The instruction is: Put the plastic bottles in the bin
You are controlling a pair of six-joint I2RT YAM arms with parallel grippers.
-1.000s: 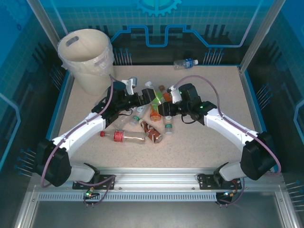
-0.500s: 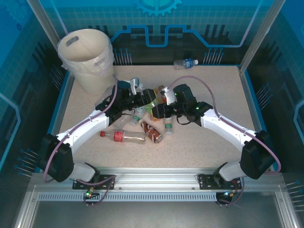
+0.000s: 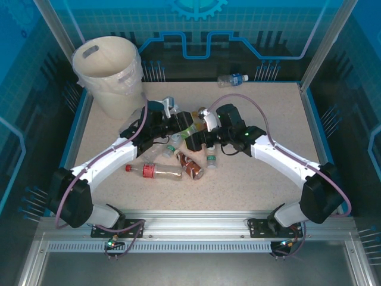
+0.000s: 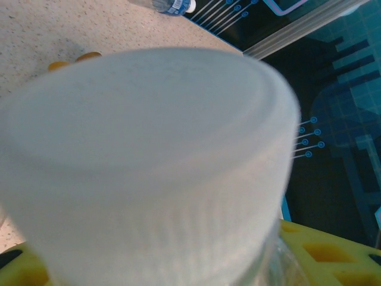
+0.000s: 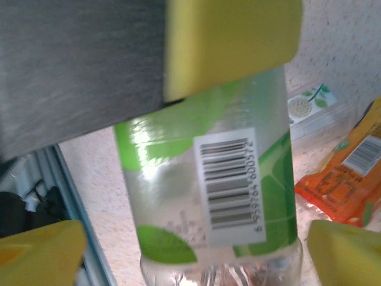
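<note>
Standing at the tabletop's (image 3: 268, 185) far left corner, the bin (image 3: 116, 98) is well apart from the left hand (image 4: 178, 268), which is clamped on a green-labelled bottle (image 5: 208, 179) mid-tabletop, its white cap (image 4: 149, 149) close to the wrist camera. The right hand (image 5: 193, 262) flanks that bottle, fingers spread wide and clear of it. Other bottles (image 3: 178, 164) lie just nearer; a blue-labelled bottle (image 3: 232, 79) lies at the far edge.

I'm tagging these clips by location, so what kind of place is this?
Most likely a robot lab work cell, not a home or shop: a speckled table fenced by aluminium posts and blue printed panels, with two arms bolted to a rail at its near edge.
</note>
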